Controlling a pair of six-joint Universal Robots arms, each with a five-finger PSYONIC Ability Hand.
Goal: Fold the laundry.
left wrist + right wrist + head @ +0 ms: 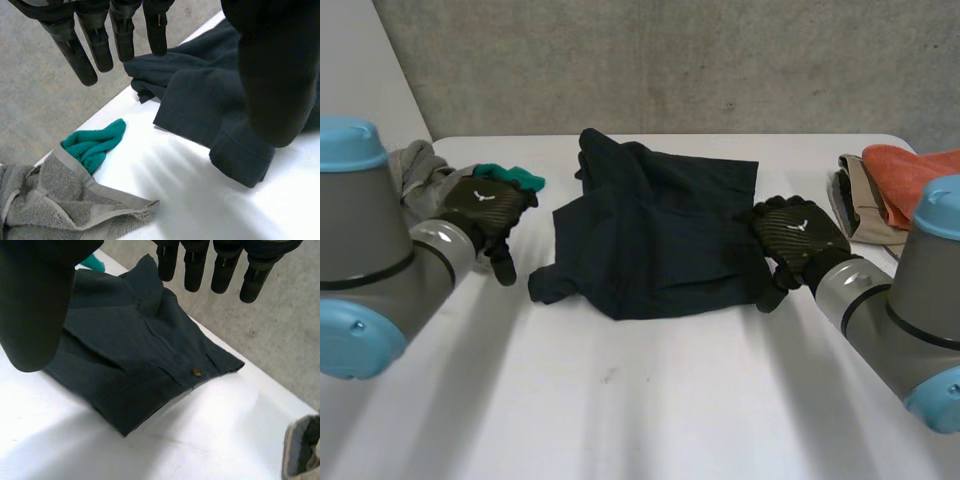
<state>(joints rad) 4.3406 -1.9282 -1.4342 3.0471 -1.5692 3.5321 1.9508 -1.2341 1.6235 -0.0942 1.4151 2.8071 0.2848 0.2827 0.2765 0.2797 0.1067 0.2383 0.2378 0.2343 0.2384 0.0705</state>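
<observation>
A dark navy garment [655, 235] lies roughly folded in the middle of the white table [650, 400]. My left hand [485, 212] hovers to its left, apart from it, fingers [95, 42] straight and empty. The garment's hem corner [240, 160] lies below that hand's thumb. My right hand [795, 240] is at the garment's right edge, fingers [225, 270] straight above the cloth, holding nothing. A small brown button [197, 372] shows on the garment [130, 355] near its corner.
A grey towel [420, 170] and a teal cloth [515, 178] lie at the table's left edge; in the left wrist view the towel [55, 200] sits beside the teal cloth [95, 145]. Orange [910, 180] and beige [865, 205] laundry is piled at the right.
</observation>
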